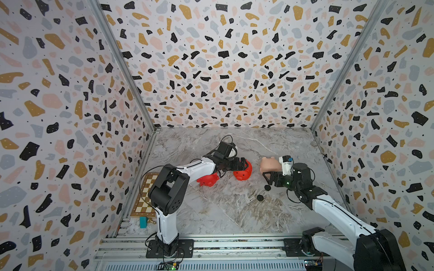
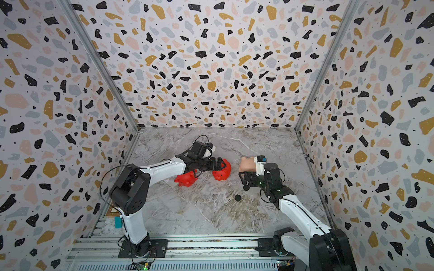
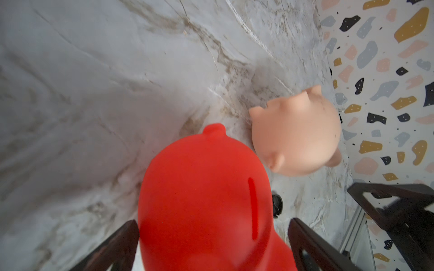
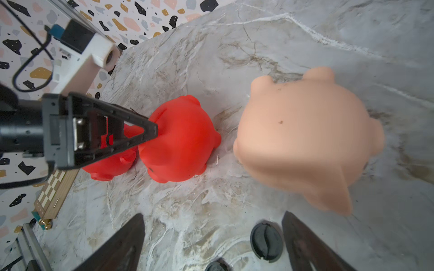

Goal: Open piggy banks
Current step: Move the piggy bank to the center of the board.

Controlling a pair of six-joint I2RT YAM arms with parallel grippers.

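grab step: left gripper [image 3: 212, 221] spread round a red piggy bank [image 3: 199, 187]; right gripper [image 4: 212, 214] spread too; needs a firm squeeze next imo

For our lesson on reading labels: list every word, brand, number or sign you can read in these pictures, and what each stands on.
No text can be read anywhere.
Red piggy bank: blank, only a coin slot.
Other red piggy bank: no marking visible.
Peach piggy bank: dark specks, no lettering.
Black plug: raised ridges, no legible characters.
Circuit boards by the front rail: too small to read.
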